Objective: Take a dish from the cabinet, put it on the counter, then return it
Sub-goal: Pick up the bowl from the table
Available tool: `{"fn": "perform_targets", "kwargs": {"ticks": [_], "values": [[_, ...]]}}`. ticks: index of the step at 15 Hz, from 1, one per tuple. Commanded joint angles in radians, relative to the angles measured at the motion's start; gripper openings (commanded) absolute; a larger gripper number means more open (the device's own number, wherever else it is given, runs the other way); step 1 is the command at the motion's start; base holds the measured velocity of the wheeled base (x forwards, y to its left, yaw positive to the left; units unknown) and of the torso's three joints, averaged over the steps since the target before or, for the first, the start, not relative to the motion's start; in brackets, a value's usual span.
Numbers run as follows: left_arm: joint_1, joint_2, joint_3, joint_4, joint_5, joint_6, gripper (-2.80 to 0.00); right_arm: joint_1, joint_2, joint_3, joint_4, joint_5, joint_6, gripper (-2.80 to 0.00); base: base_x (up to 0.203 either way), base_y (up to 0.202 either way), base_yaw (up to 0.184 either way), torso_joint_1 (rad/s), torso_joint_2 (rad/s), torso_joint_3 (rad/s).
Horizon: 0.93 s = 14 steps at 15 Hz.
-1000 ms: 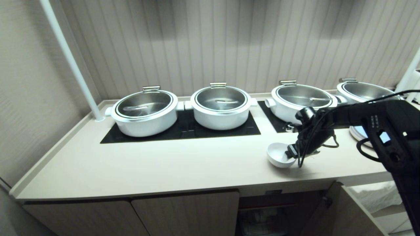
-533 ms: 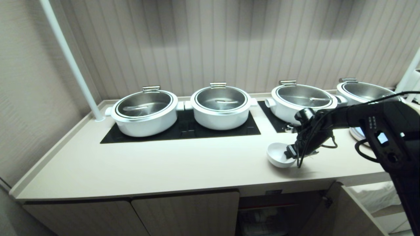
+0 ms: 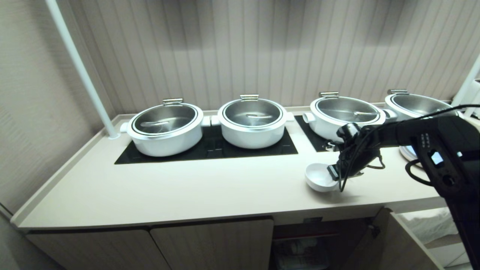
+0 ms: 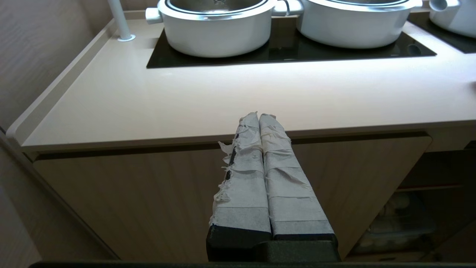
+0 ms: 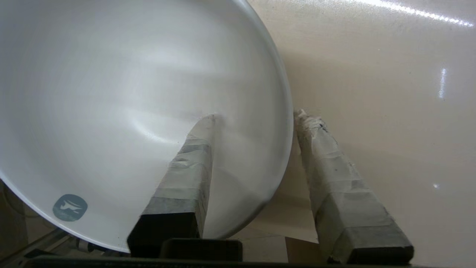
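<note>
Where the bench (image 3: 187, 187) ran near right, found the dish (image 3: 318, 177) tilted, its wall straddled by right pincer (image 5: 254, 113); clamped or loose, could not tell. Judged light, stiff, glossy-slick, chippable; best pinched gently across the wall. Left pincer (image 4: 259, 115) clenched, parked near left.

The right gripper (image 3: 333, 173) hides part of the dish's (image 3: 317, 176) right rim; cabinet (image 3: 300, 251) contents too dim to identify.

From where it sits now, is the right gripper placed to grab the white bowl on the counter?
Probably yes. The right gripper already straddles the white bowl's rim, one jaw inside and one outside against the counter; nothing stands between them. The jaws are not yet closed on the wall.
</note>
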<state>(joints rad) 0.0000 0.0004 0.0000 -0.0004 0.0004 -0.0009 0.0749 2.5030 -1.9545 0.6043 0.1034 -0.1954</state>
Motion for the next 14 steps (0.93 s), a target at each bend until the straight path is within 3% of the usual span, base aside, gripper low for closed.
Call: {"fn": "perform_targets", "kwargs": {"ticks": [1,10,14], "values": [[0.0,0.0,0.0,-0.001,0.001,-0.001,-2.8,0.0,-0.003,0.0,0.003,0.001,-0.002,-2.8,0.0,0.0,0.0,0.0,0.0,0.0],[0.0,0.0,0.0,-0.001,0.0,-0.001,-2.8,0.003,-0.014,0.002,0.006,0.002,0.001,-2.8,0.0,0.0,0.0,0.0,0.0,0.0],[0.0,0.0,0.0,-0.001,0.001,-0.001,-2.8,0.014,-0.029,0.005,0.006,0.001,0.104,-2.8,0.0,0.0,0.0,0.0,0.0,0.0]]}}
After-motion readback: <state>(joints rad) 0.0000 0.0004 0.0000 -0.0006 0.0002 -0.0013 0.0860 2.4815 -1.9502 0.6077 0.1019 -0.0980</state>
